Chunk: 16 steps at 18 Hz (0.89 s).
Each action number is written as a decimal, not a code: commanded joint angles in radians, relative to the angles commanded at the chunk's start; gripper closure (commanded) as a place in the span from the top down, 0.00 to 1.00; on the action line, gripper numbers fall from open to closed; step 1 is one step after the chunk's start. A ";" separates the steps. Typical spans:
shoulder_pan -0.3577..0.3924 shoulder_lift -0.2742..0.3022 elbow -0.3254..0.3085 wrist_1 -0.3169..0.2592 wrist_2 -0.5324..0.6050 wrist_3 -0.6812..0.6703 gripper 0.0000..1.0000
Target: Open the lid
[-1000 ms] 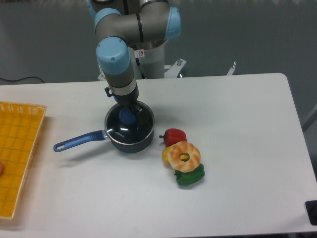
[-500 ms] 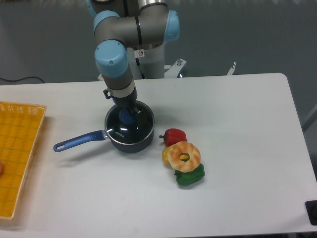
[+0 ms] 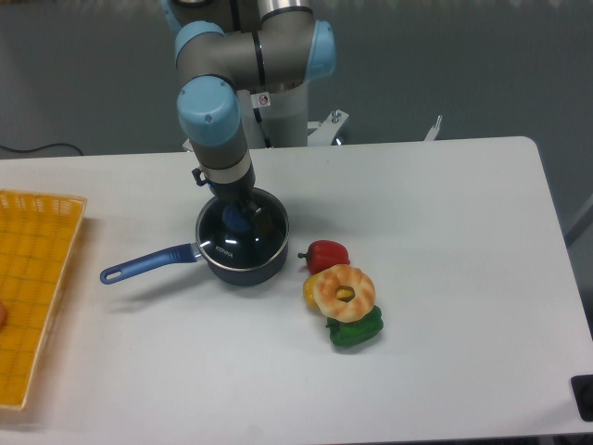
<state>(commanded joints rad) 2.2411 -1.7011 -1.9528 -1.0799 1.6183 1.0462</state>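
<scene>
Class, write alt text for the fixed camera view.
A robot arm's gripper reaches down onto the knob of the lid on a blue saucepan. Toy peppers and a doughnut lie beside it.

A single fixed camera looks down at a slant from the table's (image 3: pixel 445 278) front edge toward the arm's base (image 3: pixel 287 111) at upper centre, far enough back to take in nearly the whole tabletop, a yellow basket (image 3: pixel 32 278) cut by the left edge.

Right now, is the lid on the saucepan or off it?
On. The lid sits flat across the saucepan, and the hand is down at its blue knob.
</scene>
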 joint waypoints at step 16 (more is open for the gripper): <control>-0.002 -0.006 -0.003 0.005 -0.021 0.003 1.00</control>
<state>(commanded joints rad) 2.2396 -1.7073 -1.9558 -1.0753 1.5969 1.0492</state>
